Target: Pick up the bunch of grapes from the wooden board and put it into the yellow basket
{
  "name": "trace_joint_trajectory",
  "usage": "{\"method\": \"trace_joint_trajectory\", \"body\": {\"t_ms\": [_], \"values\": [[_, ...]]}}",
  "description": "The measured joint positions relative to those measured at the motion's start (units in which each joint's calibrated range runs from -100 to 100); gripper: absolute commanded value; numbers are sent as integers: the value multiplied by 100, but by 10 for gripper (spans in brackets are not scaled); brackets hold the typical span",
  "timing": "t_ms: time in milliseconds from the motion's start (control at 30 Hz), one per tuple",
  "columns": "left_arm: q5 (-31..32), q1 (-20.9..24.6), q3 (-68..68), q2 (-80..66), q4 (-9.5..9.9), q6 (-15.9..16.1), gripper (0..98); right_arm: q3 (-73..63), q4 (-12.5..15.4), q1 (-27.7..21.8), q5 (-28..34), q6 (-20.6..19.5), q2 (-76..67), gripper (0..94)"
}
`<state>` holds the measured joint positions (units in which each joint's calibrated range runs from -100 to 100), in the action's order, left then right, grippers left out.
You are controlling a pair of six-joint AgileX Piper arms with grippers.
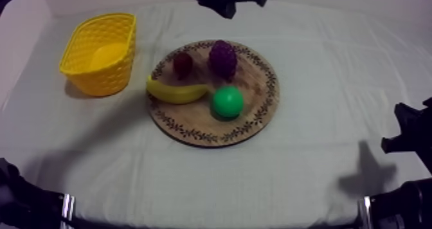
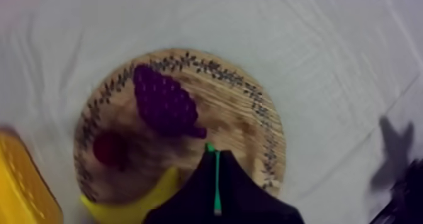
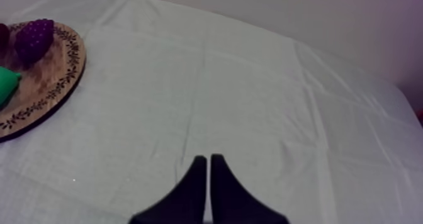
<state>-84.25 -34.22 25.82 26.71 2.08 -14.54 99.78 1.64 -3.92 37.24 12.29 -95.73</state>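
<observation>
My left claw, fingers pressed into a narrow wedge and holding nothing, hangs over the round wooden board, its tip near the bunch of grapes. The grapes lie on the board's upper part at frame centre, beside a small red fruit, above a banana and a green pear. The yellow basket stands at upper left on the tabletop. My right claw, likewise pinched narrow and empty, sits low over the tabletop.
</observation>
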Motion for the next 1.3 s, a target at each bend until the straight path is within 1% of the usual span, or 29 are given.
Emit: {"method": "trace_joint_trajectory", "body": {"t_ms": [100,167,200,333,433,567,633,700,767,833,967,1067,1167,1300], "values": [[-326,58,89,79,-132,-484,3,0,0,0,-8,0,0,5],[-530,99,198,139,-208,-749,4,0,0,0,-8,0,0,5],[-621,125,282,179,-208,-881,4,0,0,0,-8,0,0,5],[-841,212,640,333,-346,-1254,5,0,0,0,-7,0,0,5],[-867,251,833,429,-402,-1375,7,0,0,0,-7,0,0,5],[-875,279,910,529,-419,-1377,16,0,0,0,-7,0,0,5],[-858,288,910,572,-412,-1374,50,0,0,0,-7,0,0,5],[-800,293,895,572,-406,-1348,105,0,0,0,-7,0,0,5],[-707,293,871,556,-399,-1288,196,0,0,0,-7,0,0,5],[-661,284,833,523,-394,-1270,308,0,0,0,-7,0,0,5],[-592,314,667,459,-414,-1347,564,0,0,0,-7,0,0,5],[-582,331,522,434,-421,-1401,698,0,0,0,-7,0,0,5],[-585,335,418,406,-402,-1468,771,0,0,0,-7,0,0,5],[-537,335,370,375,-373,-1508,801,0,0,0,-7,0,0,5]]}}
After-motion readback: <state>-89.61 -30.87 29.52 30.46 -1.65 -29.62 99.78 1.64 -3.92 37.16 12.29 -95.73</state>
